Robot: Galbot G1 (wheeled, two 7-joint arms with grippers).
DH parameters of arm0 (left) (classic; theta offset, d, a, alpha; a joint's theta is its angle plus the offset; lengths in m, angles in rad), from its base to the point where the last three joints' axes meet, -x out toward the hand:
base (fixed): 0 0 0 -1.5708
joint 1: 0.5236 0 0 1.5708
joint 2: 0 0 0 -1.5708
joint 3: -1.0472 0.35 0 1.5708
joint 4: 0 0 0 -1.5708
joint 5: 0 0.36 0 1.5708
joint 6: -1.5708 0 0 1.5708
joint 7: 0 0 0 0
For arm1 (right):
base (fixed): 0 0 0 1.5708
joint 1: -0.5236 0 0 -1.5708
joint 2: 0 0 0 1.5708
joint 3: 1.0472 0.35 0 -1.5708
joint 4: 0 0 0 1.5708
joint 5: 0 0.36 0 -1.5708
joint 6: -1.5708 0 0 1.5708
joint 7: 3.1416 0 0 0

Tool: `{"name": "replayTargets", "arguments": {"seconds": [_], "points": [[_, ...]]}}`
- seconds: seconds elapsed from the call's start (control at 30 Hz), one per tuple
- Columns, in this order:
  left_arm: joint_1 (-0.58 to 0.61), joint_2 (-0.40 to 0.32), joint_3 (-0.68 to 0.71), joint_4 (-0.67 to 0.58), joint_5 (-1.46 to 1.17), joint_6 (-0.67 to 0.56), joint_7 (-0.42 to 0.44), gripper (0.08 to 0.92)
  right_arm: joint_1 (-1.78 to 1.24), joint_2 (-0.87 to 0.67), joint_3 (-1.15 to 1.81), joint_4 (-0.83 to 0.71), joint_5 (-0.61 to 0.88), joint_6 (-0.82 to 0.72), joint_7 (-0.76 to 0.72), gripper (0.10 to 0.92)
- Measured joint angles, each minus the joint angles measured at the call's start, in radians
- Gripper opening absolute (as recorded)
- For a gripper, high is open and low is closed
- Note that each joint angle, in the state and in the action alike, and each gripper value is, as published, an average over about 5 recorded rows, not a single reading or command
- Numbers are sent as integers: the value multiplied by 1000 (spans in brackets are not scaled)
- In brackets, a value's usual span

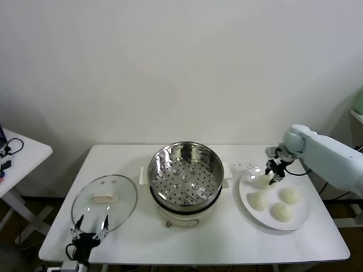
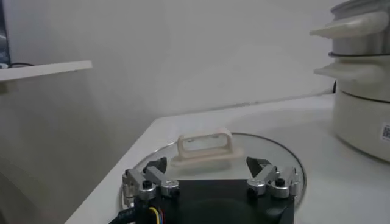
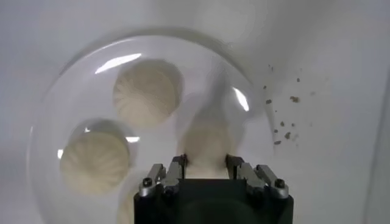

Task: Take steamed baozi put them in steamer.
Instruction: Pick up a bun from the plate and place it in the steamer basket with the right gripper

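Observation:
The steamer (image 1: 185, 170), a shiny perforated steel basket on a cream base, stands empty at the table's middle; its side shows in the left wrist view (image 2: 364, 73). Three off-white baozi (image 1: 259, 199) (image 1: 289, 195) (image 1: 282, 212) lie on a white plate (image 1: 300, 218) to its right. My right gripper (image 1: 276, 170) is over the plate's far left part, shut on the fourth baozi (image 1: 264, 180). In the right wrist view this baozi (image 3: 207, 140) sits between the gripper's (image 3: 206, 161) fingers, with two others (image 3: 146, 91) (image 3: 94, 159) beyond. My left gripper (image 1: 89, 228) is parked open.
A round glass lid with a cream handle (image 1: 104, 198) lies left of the steamer, just beyond the left gripper (image 2: 207, 170). Crumbs (image 3: 286, 122) lie beside the plate. A white side table (image 1: 17, 153) stands at the far left.

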Motion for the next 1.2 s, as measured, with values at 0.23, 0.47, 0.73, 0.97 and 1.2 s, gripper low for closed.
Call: {"name": "replayTargets", "arguments": {"seconds": [0.23,0.47,0.73,0.97,1.2], "points": [[0,-2,-1,-3,8,-3,-3,823,247,3,-158,166,134,69,-1,484],[0,-10,1,-4,20,-11,-15,823,451,79,-257,311,221,194,21,484],[0,-18,5,0,31,-27,-29,823,521,209,-299,361,200,370,67,484],[-2,-20,4,4,32,-32,-36,823,452,322,-280,285,49,534,105,484],[-9,-22,2,16,33,-36,-40,823,337,417,-226,162,-108,666,132,484]]}}
